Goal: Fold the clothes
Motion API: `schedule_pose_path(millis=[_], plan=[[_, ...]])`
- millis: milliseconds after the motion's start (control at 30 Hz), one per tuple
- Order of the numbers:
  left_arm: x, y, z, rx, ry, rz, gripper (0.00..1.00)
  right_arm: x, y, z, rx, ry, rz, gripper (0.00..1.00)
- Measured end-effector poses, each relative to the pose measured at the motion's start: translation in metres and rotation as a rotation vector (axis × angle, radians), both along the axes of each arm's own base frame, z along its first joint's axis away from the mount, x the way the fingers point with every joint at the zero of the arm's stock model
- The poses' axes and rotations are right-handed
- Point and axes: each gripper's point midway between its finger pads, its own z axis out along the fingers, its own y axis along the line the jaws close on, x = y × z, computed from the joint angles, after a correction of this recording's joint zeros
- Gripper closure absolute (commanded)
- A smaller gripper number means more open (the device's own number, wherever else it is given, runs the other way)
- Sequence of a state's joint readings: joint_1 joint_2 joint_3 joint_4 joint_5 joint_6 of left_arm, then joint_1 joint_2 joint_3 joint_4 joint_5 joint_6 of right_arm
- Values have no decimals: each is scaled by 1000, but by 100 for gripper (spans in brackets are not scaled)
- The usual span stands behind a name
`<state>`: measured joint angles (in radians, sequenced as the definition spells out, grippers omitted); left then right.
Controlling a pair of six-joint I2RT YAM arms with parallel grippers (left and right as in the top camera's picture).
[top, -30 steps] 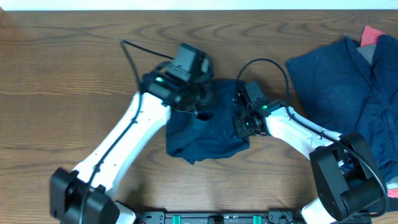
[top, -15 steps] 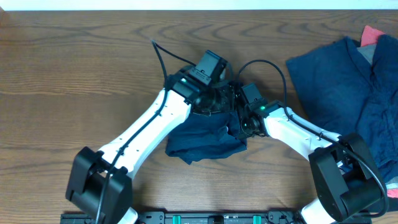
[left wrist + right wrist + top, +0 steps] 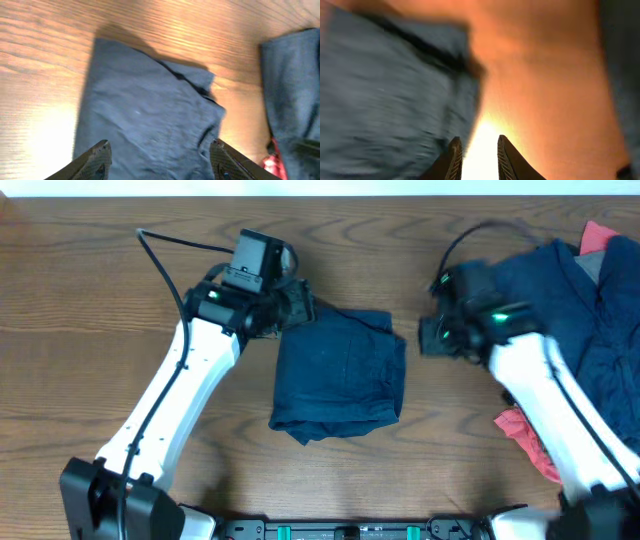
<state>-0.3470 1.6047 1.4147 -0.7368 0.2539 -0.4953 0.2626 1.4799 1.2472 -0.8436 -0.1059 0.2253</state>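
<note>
A folded dark navy garment point(image 3: 340, 375) lies flat near the middle of the wooden tabletop point(image 3: 100, 300), a rough rectangle with a rumpled upper right corner and an uneven lower edge. No arm touches it.

The left hand point(image 3: 305, 305) hovers just off the garment's upper left corner. In the left wrist view its two fingers point(image 3: 100, 156) stand wide apart with nothing between them, so it is released, and the navy cloth fills the space below and ahead of them.

The right hand point(image 3: 435, 338) is to the right of the garment, over bare wood between it and the heap of other clothes. It is blurred in the overhead view. In the right wrist view its fingers point(image 3: 455, 152) are parted by a narrow gap through which only lit tabletop shows. It grasps nothing. The folded garment's edge sits to the left of those fingers, apart from them.

The heap of unfolded navy clothes point(image 3: 545, 305) covers the right end of the tabletop and runs out of the picture at the right edge. A grey piece point(image 3: 592, 268) and a red-pink piece point(image 3: 602, 232) show at its upper right corner. Another red-pink piece point(image 3: 528, 442) lies lower down beside the right arm, partly under the navy cloth. The heap and the folded garment are well apart, with a strip of bare wood between them.
</note>
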Motion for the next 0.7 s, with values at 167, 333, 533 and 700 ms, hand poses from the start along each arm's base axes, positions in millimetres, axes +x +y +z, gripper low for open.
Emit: schedule_pose_path(millis=[167,333,533,700], plan=[[8,7,-31,66,52,3,36,-19,35,25,159,-9,136,78],[10,8,-81,124,164,0,36,-58,73,-20,240,177,264,77],[-10,17,-139,203,358,-13,35,-105,100,-76,240,354,369,76],[-42,27,-167,262,533,-26,35,-134,106,-113,214,460,408,77]])
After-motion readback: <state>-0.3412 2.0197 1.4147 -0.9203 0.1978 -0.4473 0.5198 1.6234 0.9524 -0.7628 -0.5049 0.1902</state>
